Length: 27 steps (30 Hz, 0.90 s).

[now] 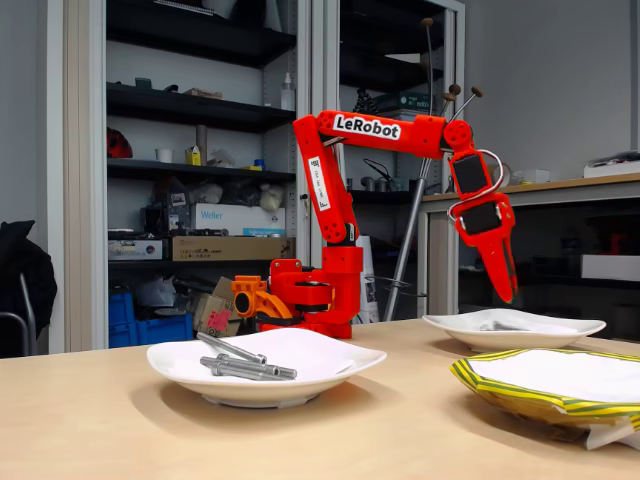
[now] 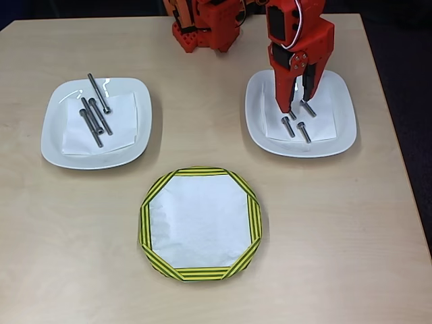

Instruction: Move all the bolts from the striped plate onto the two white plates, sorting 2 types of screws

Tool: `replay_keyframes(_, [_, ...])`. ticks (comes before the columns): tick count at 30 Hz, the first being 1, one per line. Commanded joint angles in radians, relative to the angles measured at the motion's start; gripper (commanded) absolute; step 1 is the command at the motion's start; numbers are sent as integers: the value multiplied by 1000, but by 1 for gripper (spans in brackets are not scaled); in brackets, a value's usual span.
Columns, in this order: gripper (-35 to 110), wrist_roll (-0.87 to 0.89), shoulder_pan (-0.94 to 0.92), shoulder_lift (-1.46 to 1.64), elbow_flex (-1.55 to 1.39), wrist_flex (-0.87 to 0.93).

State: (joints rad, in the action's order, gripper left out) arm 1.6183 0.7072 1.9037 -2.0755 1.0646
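With the striped plate [image 2: 200, 273] bare, long bolts [image 2: 94, 116] on the left white plate [image 2: 54, 145] and short bolts [image 2: 298, 127] on the right white plate [image 2: 341, 138], the gripper [image 2: 295, 104] hangs there slightly parted and empty, so sorting looks finished and only retreat remains.

We are seeing a light wooden table [image 2: 202, 297] holding up two white plates [image 2: 96, 121] [image 2: 300, 115], a striped plate [image 2: 200, 223] and the red arm's base [image 2: 202, 30].
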Motion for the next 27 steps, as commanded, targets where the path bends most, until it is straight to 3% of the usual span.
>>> replay_keyframes(1, [21,-21,8,29,-6,-40])
replay_keyframes(9, [22,-187,-146,66,11,-201])
replay_keyframes(15, [0,-235,-324,273,-167,-359])
replay_keyframes(18, [0,-252,-408,451,-334,-482])
replay_keyframes(27, [0,-178,-499,980,-621,-215])
